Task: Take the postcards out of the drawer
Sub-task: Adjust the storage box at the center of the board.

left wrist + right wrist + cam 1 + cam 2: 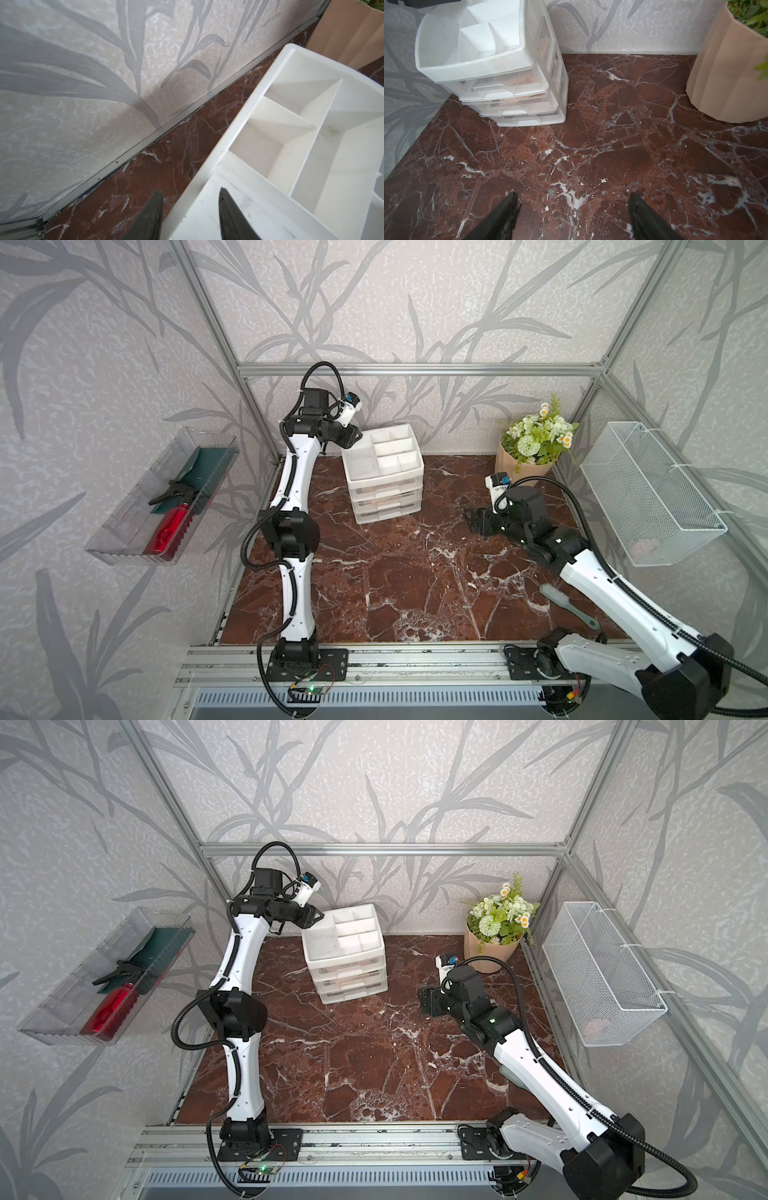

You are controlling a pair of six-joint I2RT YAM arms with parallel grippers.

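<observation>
right wrist view: right gripper [573, 194] high over marble table [612, 145], jaws spread, nothing between them. further back, white drawer unit [560, 83], all drawers pushed in. postcards [527, 82] show through the clear fronts of the upper two. left gripper [190, 189] straddles the rim of the unit's top tray [259, 87]; can't tell if it pinches. flower pot [726, 72] by back wall.

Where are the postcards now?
The postcards lie inside the clear drawers of the white drawer unit, at the back of the table, left of the flower vase in both top views.
</observation>
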